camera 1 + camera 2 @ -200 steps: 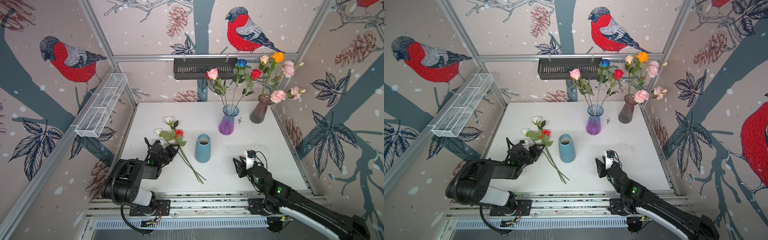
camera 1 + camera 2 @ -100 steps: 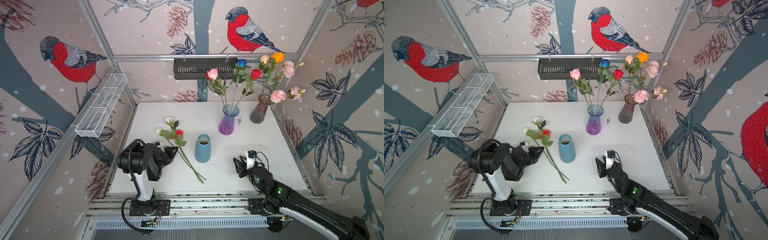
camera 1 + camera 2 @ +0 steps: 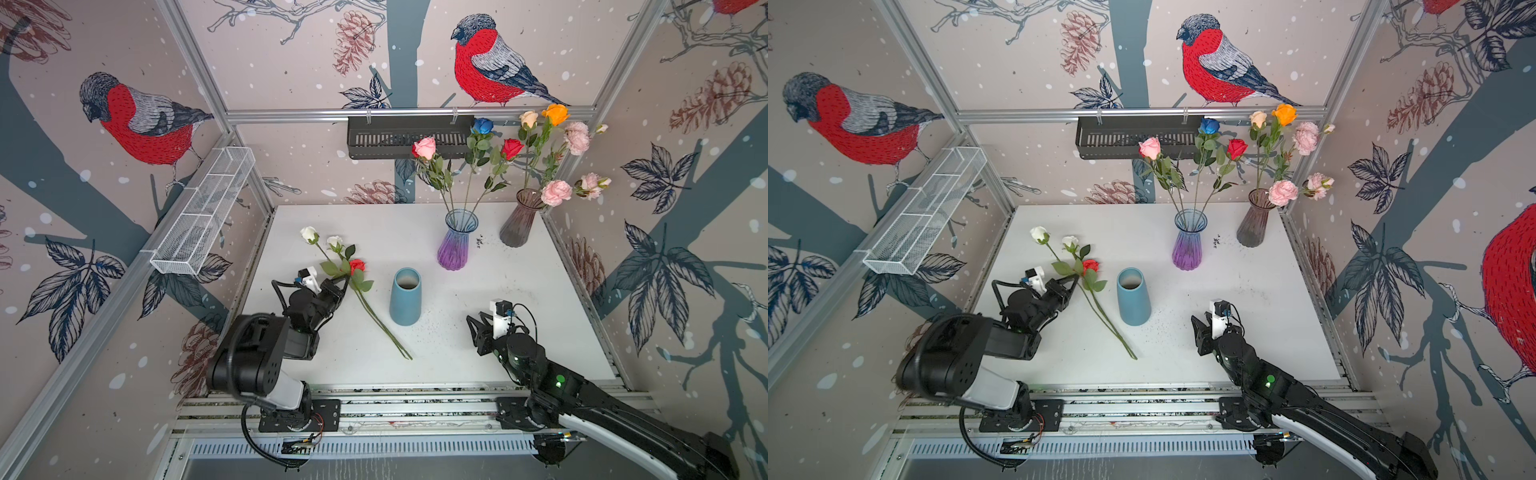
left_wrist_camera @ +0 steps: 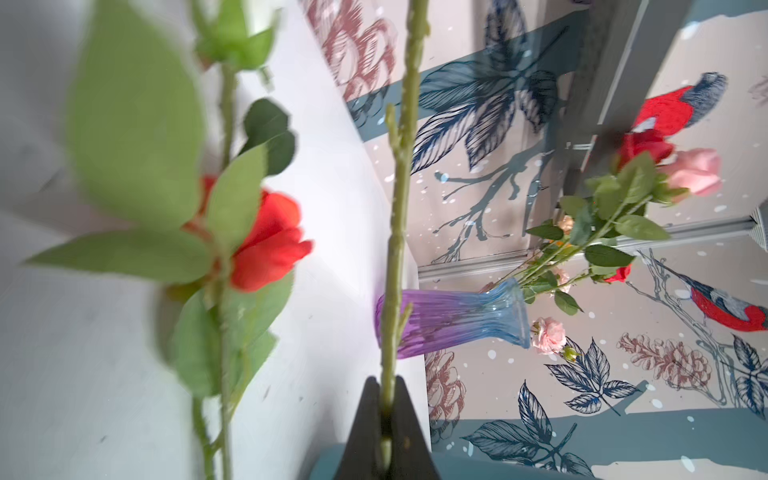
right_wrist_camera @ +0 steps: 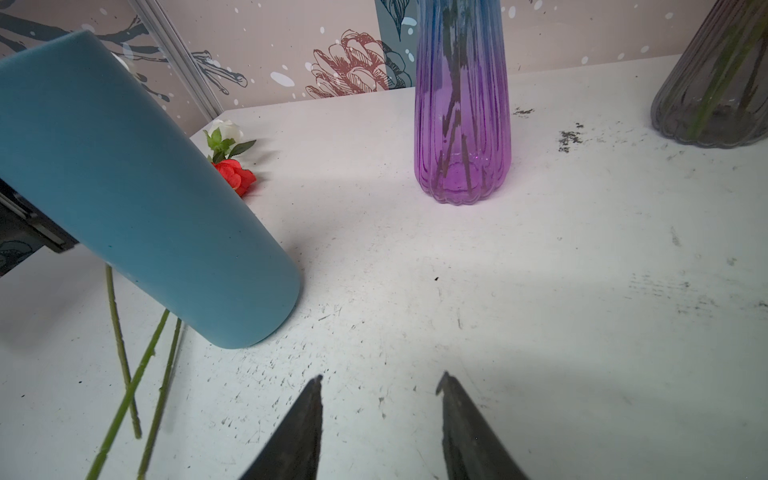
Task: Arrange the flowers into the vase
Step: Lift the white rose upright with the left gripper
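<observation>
On the white table (image 3: pixel 519 299) stand three vases. A blue vase (image 3: pixel 405 299) is near the middle. A purple glass vase (image 3: pixel 454 249) behind it holds a pink, a blue and a red rose. A grey glass vase (image 3: pixel 517 224) in the far right corner holds cream, orange and pink flowers. A black basket (image 3: pixel 409 137) hangs on the back rail and a white wire basket (image 3: pixel 203 216) on the left wall.

Two loose flowers (image 3: pixel 360 286) lie on the table just left of the blue vase: one white rose (image 3: pixel 309 234) and one red rose (image 3: pixel 356 265). Their stems cross and run to the front past the foot of that vase. The blue vase stands between them and the right pincer (image 3: pixel 476 321). In the right wrist view it hides most of them.

The left pincer (image 3: pixel 344 280) is just beside the red rose. In the left wrist view its jaws are pressed together on one green stem (image 4: pixel 395 232). The head of this stem is outside that picture, but the views from above show that it is a white rose.

The right pincer hangs over bare table at the front right, well apart from the loose flowers. Its jaws are parted, with nothing between them.
</observation>
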You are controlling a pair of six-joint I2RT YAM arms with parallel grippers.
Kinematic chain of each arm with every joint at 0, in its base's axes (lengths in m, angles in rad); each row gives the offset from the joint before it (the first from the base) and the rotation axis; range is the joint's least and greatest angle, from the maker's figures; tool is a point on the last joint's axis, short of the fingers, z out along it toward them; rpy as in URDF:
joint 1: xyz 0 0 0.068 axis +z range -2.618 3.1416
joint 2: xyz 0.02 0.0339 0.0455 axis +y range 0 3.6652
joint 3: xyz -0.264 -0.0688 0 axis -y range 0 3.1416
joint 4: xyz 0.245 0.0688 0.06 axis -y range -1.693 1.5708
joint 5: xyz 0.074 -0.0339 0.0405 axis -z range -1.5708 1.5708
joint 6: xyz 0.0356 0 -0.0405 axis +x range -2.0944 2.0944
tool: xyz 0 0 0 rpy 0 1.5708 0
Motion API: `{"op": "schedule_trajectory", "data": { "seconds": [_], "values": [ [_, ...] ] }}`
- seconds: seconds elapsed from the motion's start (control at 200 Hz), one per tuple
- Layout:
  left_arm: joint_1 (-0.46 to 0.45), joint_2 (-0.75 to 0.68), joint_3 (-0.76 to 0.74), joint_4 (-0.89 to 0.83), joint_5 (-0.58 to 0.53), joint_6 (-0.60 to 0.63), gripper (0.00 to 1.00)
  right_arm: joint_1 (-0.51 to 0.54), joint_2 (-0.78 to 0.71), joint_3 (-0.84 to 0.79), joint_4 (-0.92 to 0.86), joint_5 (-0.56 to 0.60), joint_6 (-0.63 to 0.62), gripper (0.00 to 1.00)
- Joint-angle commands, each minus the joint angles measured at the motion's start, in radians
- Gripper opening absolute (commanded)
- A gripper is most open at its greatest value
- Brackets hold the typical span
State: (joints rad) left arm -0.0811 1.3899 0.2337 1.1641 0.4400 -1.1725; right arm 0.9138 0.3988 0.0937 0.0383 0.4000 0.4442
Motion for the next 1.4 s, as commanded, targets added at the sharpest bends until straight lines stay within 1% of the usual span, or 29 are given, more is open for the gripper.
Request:
{"op": "schedule_trajectory", "data": {
  "seconds": [0.0,0.065,0.13,0.19,0.245,0.365,0.455,0.535,0.68,0.801,0.896,0.916,0.981,1.181,1.396],
  "values": [
    [-0.013,-0.246,0.089,-0.419,-0.129,0.234,0.00,0.000,-0.002,-0.001,0.028,0.015,0.004,0.47],
    [-0.045,-0.409,0.171,-0.612,-0.239,0.356,0.00,0.000,-0.003,-0.002,0.029,0.015,0.004,0.47],
    [-0.085,-0.527,0.246,-0.713,-0.313,0.453,0.00,0.000,-0.003,-0.002,0.030,0.014,0.004,0.47],
    [-0.116,-0.586,0.315,-0.756,-0.335,0.517,0.00,-0.001,-0.002,-0.002,0.032,0.016,0.004,0.47],
    [-0.132,-0.604,0.377,-0.769,-0.313,0.555,0.00,-0.001,-0.003,-0.004,0.032,0.015,0.004,0.47],
    [-0.169,-0.577,0.494,-0.760,-0.233,0.596,0.00,-0.001,-0.002,-0.004,0.032,0.013,0.004,0.47],
    [-0.215,-0.548,0.559,-0.745,-0.206,0.630,0.00,0.000,-0.003,-0.004,0.032,0.014,0.005,0.47],
    [-0.259,-0.519,0.605,-0.715,-0.179,0.686,0.00,-0.001,-0.002,-0.004,0.032,0.013,0.005,0.47],
    [-0.316,-0.471,0.707,-0.765,-0.174,0.793,0.00,-0.001,-0.003,-0.004,0.031,0.013,0.005,0.47],
    [-0.355,-0.447,0.745,-0.771,-0.176,0.840,0.00,-0.001,-0.002,-0.004,0.032,0.015,0.005,0.47],
    [-0.387,-0.419,0.759,-0.766,-0.168,0.866,0.00,0.000,-0.003,-0.003,0.033,0.016,0.005,0.47],
    [-0.395,-0.412,0.791,-0.770,-0.167,0.872,0.00,0.000,-0.002,-0.004,0.032,0.016,0.006,0.47],
    [-0.417,-0.386,0.829,-0.774,-0.160,0.885,0.00,-0.001,-0.002,-0.003,0.032,0.016,0.006,0.47],
    [-0.471,-0.315,0.912,-0.773,-0.156,0.909,0.00,-0.001,-0.002,-0.003,0.031,0.018,0.007,0.47],
    [-0.501,-0.271,0.917,-0.762,-0.159,0.906,0.00,-0.001,-0.002,-0.003,0.031,0.020,0.008,0.47]
  ]
}}
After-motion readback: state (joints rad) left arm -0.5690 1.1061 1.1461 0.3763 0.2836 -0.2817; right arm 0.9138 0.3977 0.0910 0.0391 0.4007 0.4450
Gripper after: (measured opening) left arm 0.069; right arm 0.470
